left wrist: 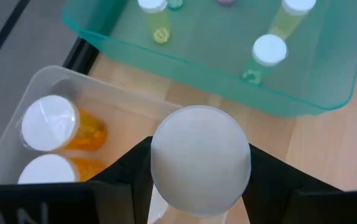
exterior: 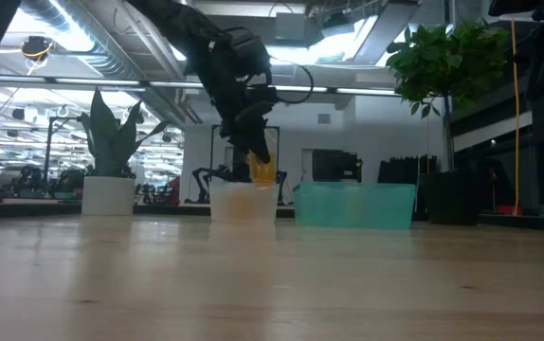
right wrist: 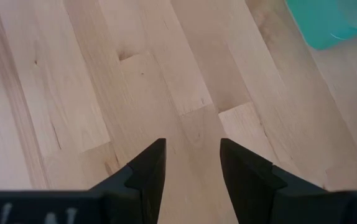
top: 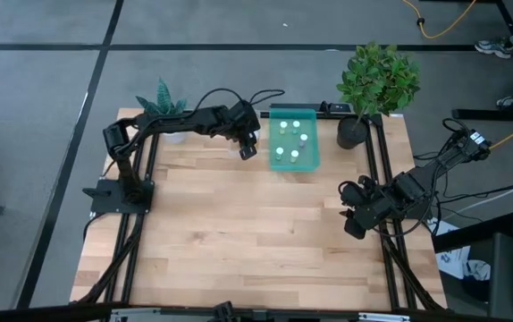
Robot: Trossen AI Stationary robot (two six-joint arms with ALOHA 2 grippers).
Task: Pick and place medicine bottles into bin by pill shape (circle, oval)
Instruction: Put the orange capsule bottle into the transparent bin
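Note:
My left gripper (top: 248,148) is at the table's far side, shut on an orange medicine bottle with a white cap (left wrist: 200,158), over the clear bin (left wrist: 23,112). Two orange bottles (left wrist: 49,123) lie in that bin. The teal bin (top: 310,163) stands just to its right and holds several small pale bottles (left wrist: 269,48) standing on their bases. My right gripper (top: 355,213) is open and empty above bare wood near the table's right edge; it also shows in the right wrist view (right wrist: 191,152). My left gripper pinches the bottle between its two fingers (left wrist: 129,174), which flank its top end just under the white cap (left wrist: 160,163). The fingers come from above, pointing down. The bottle hangs upright below them; its orange body (exterior: 262,172) reaches the clear bin's rim (exterior: 244,187).
A small white-potted plant (top: 163,112) stands at the far left and a tall plant in a dark pot (top: 355,125) at the far right, next to the teal bin. The wide wooden tabletop (top: 256,233) lies between the arms.

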